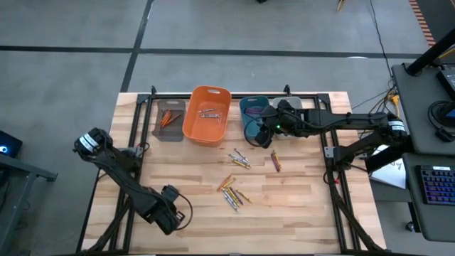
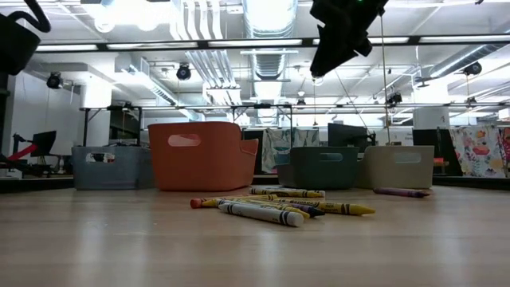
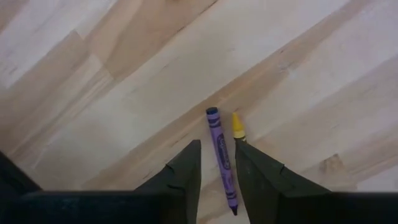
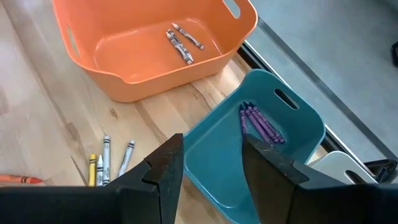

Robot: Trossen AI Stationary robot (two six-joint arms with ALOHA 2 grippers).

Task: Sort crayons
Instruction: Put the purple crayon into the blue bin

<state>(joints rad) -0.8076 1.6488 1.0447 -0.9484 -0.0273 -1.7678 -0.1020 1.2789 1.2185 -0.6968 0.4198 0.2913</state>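
Over the teal bin (image 4: 273, 134) at the table's far edge, the right gripper (image 4: 211, 174) hangs with its fingers apart and nothing between them; purple crayons (image 4: 261, 124) lie inside the bin. Beside it, the orange bin (image 4: 155, 46) holds grey crayons (image 4: 182, 42). Loose crayons (image 1: 234, 188) lie scattered mid-table. Near the front left, the left gripper (image 3: 217, 177) hovers over a purple crayon (image 3: 221, 158); its fingers do not pinch it. A yellow crayon (image 3: 238, 126) lies alongside.
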